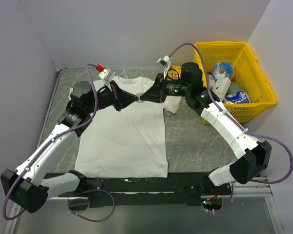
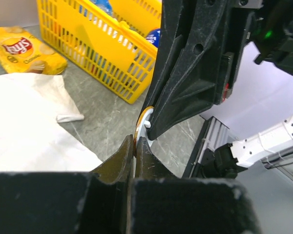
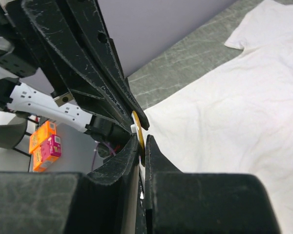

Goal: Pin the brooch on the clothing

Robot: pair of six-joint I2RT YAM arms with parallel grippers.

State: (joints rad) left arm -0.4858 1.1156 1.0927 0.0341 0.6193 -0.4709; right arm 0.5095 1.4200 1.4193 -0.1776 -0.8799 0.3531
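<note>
The brooch (image 2: 139, 127) is a thin golden disc with a white back, seen edge-on. It also shows in the right wrist view (image 3: 138, 127) and as a small disc in the top view (image 1: 139, 96). My left gripper (image 2: 135, 142) and my right gripper (image 3: 142, 142) meet tip to tip, and both are shut on the brooch from opposite sides. In the top view the left gripper (image 1: 132, 99) and right gripper (image 1: 145, 96) hold it above the chest of the white T-shirt (image 1: 127, 141). The shirt lies flat and also shows in the left wrist view (image 2: 24, 126) and the right wrist view (image 3: 234, 112).
A yellow basket (image 1: 254, 97) with several items stands at the back right, also in the left wrist view (image 2: 73, 39). A yellow crisp bag (image 2: 24, 48) lies beside the shirt's right sleeve. Grey walls close the table at the back and left.
</note>
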